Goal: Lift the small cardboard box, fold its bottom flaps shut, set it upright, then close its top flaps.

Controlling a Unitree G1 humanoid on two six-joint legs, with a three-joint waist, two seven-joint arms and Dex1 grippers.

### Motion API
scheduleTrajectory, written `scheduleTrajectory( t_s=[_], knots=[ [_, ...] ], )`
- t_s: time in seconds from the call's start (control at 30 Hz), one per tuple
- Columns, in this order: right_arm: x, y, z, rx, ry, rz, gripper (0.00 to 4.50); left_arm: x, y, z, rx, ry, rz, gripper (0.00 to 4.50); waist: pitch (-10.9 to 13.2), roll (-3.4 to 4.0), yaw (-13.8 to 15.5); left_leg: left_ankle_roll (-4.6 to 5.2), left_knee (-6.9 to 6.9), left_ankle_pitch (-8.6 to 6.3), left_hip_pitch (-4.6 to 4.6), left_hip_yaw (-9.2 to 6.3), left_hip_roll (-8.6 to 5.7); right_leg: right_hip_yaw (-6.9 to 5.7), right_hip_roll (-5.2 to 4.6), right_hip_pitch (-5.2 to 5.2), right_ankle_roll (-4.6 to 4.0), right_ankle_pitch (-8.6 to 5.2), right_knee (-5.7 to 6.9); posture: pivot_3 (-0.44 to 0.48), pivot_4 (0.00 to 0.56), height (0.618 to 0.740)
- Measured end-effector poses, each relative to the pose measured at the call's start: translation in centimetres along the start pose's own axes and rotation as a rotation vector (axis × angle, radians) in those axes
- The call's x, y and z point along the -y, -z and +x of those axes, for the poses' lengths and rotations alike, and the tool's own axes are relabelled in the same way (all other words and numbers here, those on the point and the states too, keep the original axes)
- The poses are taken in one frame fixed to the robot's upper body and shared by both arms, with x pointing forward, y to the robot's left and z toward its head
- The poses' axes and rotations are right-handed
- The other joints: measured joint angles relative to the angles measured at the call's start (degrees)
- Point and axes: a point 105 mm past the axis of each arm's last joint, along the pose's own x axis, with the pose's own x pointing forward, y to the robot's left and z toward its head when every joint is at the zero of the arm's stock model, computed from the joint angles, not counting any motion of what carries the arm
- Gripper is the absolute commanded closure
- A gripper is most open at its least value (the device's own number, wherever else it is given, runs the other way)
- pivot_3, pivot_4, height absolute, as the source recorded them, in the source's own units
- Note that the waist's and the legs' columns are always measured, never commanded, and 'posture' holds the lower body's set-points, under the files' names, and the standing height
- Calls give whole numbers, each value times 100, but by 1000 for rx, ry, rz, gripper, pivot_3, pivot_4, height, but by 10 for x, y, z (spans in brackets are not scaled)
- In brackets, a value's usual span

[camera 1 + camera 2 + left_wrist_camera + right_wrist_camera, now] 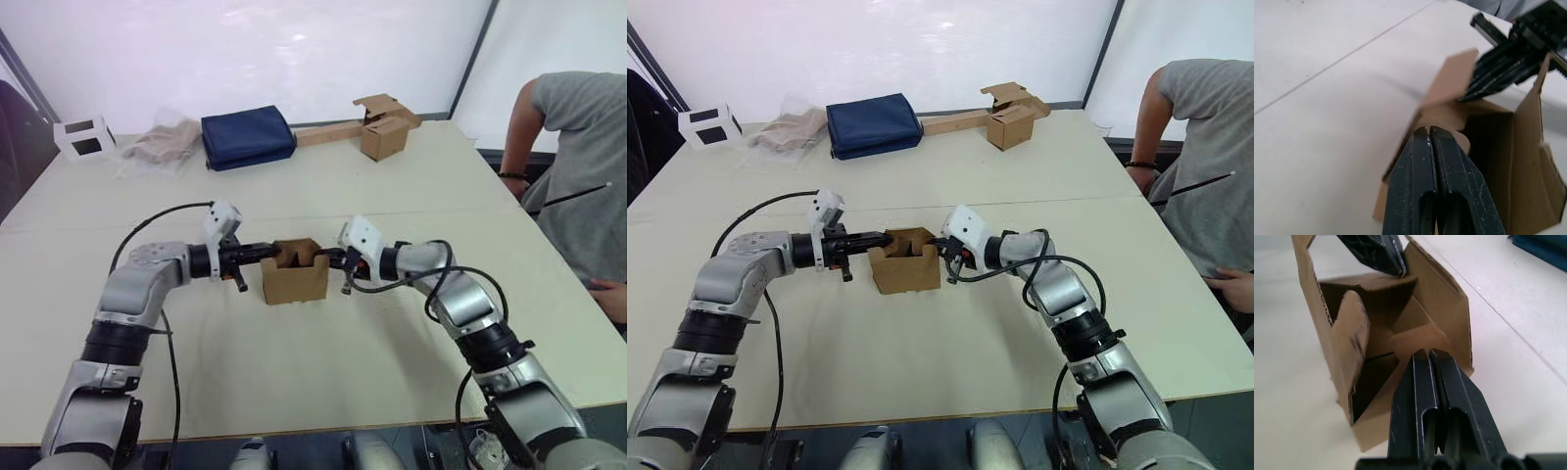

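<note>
The box (294, 273) stood upright on the table (323, 372), near the middle, a little toward the front edge. Its open end faced up. The top flaps (1354, 333) were partly pushed in, and some still stood up. The bottom could not be seen, but the box sat flat, so the bottom looked done. The step in hand seemed to be the last one: closing the top.

The left gripper (257, 253) reached in from the box's left side. Its two fingers were pressed tight together and held nothing. Their tips rested on a flap at the top left edge. The right gripper (333, 258) came in from the right side the same way, fingers tight together, empty, tips on a flap there.

Next, both would likely need to push the flaps down flat, the short ones first and the long ones over them, without tipping the box.

At the far edge lay a blue bag (247, 137), another box (384, 127) and a clear bag (162, 143). A person (578, 166) stood at the right.
</note>
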Motion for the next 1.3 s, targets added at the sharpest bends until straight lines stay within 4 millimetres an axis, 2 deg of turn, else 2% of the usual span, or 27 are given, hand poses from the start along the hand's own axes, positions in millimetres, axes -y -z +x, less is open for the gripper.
scheduleTrajectory(
  t_s=[0.2,0.43,0.53,0.63,0.7,0.8,0.93,1.03,1.17,1.3],
  knots=[
    [-2,-3,-1,22,-23,68,4500,7,6,-1,-30,17,20,4461,0,0,24,-1,1,1,-4,0,-2,0,-5,0,0,0,-1,0,150,740],
    [2,-12,-10,58,3,126,4500,8,2,-3,-33,17,27,4461,2,0,9,-1,0,1,-12,0,-2,0,-4,-10,0,0,-1,0,150,740],
    [10,-38,-26,160,46,164,4500,5,-21,-12,14,15,42,4461,4,0,12,-2,1,1,-20,-2,-1,-1,-4,-18,0,0,2,0,150,740],
    [10,-56,-37,212,58,156,4500,2,-47,-22,64,8,78,4461,3,0,11,-2,0,1,-19,-1,-2,-1,-4,-16,0,0,1,0,150,740],
    [4,-65,-42,232,43,155,4500,-3,-53,-26,66,9,86,4461,3,1,9,-2,-1,1,-17,-1,-2,-1,-2,-16,0,0,1,0,150,740],
    [-8,-73,-47,251,3,151,4500,-17,-48,-28,48,-13,72,4461,3,0,13,-2,-1,1,-17,-1,-2,-2,-2,-16,0,0,1,0,150,740],
    [-36,-65,-42,230,-110,199,4500,-39,-43,-17,30,-58,77,4461,3,0,34,-2,2,1,-18,0,-3,-4,-3,-12,0,0,-3,0,150,740],
    [-48,-57,-34,194,-155,207,4500,-41,-30,-1,4,-29,70,4461,4,0,18,-2,1,1,-18,-1,-5,-4,-4,-12,0,0,-4,0,150,740],
    [-49,-41,-20,140,-148,212,4500,-38,-8,18,-51,19,50,4461,4,0,-2,-2,-1,1,-18,-1,-4,-3,-1,-17,0,0,-3,0,150,740],
    [-46,-31,-11,112,-130,217,4500,-38,-3,23,-66,43,71,4461,4,-1,-2,-2,-2,1,-19,-1,-4,-2,-1,-20,0,0,-3,0,150,740]
  ],
)
